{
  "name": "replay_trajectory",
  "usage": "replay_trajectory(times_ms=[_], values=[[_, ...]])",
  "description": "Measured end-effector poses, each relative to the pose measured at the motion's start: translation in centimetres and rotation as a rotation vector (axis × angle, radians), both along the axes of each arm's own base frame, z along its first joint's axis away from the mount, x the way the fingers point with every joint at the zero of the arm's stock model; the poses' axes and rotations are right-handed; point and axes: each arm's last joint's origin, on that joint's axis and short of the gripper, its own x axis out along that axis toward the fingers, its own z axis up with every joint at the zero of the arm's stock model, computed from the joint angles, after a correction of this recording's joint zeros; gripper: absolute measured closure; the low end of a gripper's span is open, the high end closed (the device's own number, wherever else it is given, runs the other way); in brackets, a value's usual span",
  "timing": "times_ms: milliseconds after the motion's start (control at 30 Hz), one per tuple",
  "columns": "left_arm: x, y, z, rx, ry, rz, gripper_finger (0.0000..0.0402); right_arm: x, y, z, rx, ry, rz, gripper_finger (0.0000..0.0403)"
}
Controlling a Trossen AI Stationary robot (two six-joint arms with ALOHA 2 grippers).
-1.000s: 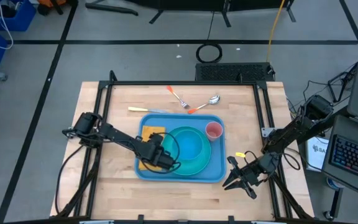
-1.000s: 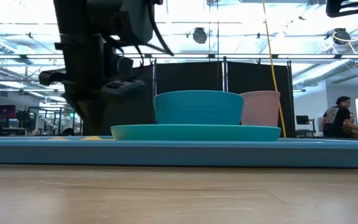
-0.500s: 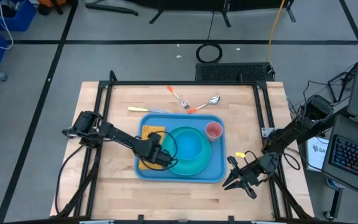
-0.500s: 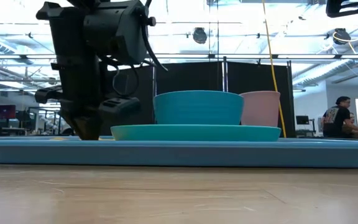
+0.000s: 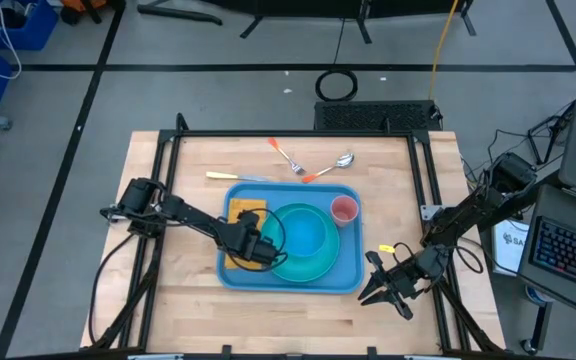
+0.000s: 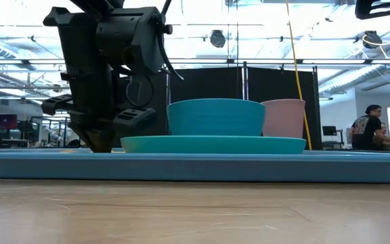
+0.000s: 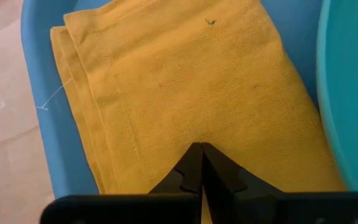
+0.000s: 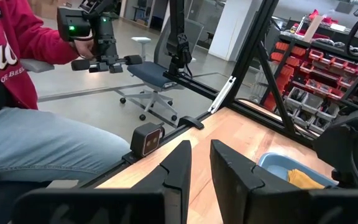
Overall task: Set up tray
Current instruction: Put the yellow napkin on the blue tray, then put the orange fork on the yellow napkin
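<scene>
Tray [image 5: 346, 268] flat, long axis left-right; left claw [image 7: 199, 151] closed on napkin [image 7: 185, 87].

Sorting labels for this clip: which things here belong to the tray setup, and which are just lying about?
Job:
- tray
- napkin
- plate
- bowl
- pink cup
- left claw
- cutlery beyond the tray

Lying about:
- cable coil on the floor

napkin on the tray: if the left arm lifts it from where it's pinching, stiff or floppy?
Likely floppy: the yellow napkin is folded woven cloth with layered edges, so it may unfold and drape. Probably light. The left end effector is shut on its top surface, perhaps catching only one layer.
</scene>
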Motion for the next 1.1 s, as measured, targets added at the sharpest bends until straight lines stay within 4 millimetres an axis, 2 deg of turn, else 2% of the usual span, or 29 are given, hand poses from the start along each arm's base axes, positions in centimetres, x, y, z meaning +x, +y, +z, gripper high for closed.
replay_trajectory(times_ms=[233,500,700,1100], values=[[-0.1,-0.7,-0.1,0.037,-0.042,0.018,0.0395,0.0,0.0,0.0,-0.001,0.0,0.0,0.0353],[-0.3,-1.6,0.0,0.039,-0.049,0.001,0.035,0.0,0.0,0.0,-0.003,-0.001,0.0,0.0353],[-0.5,-2.2,0.1,0.049,-0.054,-0.019,0.0333,0.0,0.0,0.0,-0.002,-0.003,0.0,0.0353],[-1.5,-2.5,3.3,0.121,-0.133,-0.056,0.0332,0.0,0.0,0.0,-0.004,0.001,-0.001,0.0353]])
